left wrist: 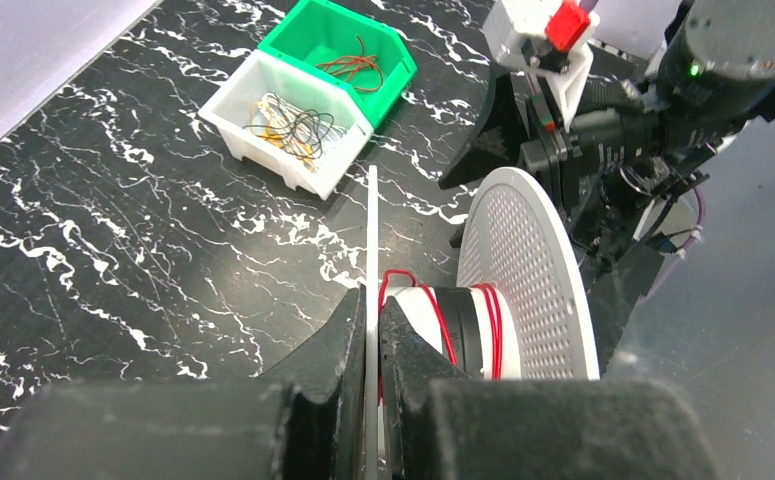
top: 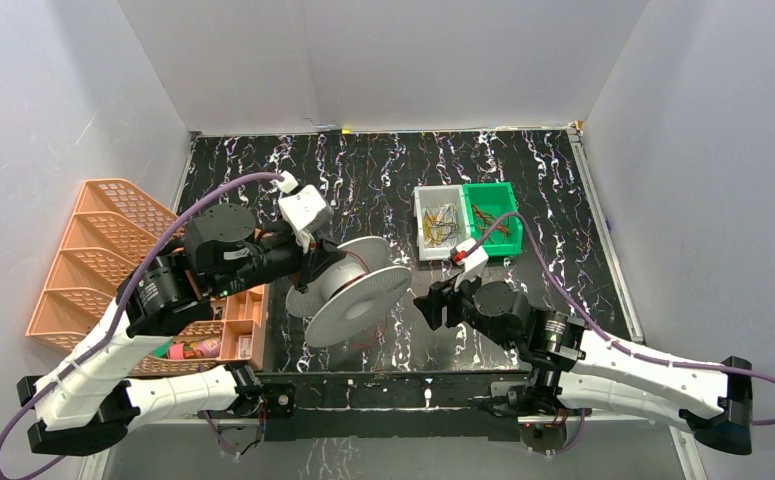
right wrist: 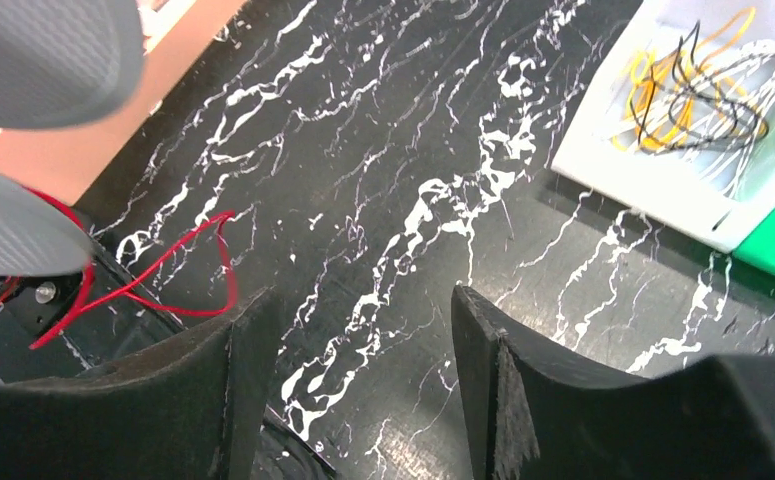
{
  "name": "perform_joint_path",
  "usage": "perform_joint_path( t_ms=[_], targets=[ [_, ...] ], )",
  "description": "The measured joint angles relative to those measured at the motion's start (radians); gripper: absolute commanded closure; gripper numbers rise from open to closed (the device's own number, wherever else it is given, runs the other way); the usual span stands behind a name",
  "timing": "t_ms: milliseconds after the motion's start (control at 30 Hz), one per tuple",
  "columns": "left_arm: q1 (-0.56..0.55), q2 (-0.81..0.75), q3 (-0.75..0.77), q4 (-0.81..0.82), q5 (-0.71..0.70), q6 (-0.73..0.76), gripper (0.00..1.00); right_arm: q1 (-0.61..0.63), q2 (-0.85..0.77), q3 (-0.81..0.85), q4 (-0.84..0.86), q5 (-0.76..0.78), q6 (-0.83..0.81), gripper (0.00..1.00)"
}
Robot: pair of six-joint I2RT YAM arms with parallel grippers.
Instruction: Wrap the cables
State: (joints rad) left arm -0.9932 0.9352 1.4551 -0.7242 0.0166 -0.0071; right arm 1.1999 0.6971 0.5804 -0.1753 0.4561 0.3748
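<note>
Cables (left wrist: pixel 441 318): thin red wire, several turns wound round the hub of the spool (top: pixel 348 290); a loose red loop (right wrist: pixel 231 262) hangs in the air below the spool
Spool: white, perforated flanges, tilted, above mid-table between the two arms
Left gripper (left wrist: pixel 372 305): jaws clamped on the thin edge of one flange
Right gripper (right wrist: pixel 363 340): jaws apart, only bare table between them; near the loose loop, not touching it
White bin (left wrist: pixel 293 160): far side of table, yellowish and black wires inside
Green bin (left wrist: pixel 315 42): touching the white bin, a few reddish wires inside
</note>
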Motion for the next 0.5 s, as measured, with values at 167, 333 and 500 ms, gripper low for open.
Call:
perform_joint_path(
  t_ms=[167, 333, 500],
  targets=[
    [0.0, -0.003, 0.026, 0.011, -0.031, -0.014, 1.0, 0.0, 0.01, -0.053, 0.016, 0.01, 0.038, 0.23],
    [0.0, -0.004, 0.051, 0.027, -0.055, -0.024, 1.0, 0.0, 0.023, -0.099, 0.034, 0.016, 0.083, 0.19],
    [0.0, -0.003, 0.052, 0.06, -0.094, -0.03, 1.0, -0.01, 0.032, -0.121, 0.069, 0.016, 0.19, 0.18]
  ],
)
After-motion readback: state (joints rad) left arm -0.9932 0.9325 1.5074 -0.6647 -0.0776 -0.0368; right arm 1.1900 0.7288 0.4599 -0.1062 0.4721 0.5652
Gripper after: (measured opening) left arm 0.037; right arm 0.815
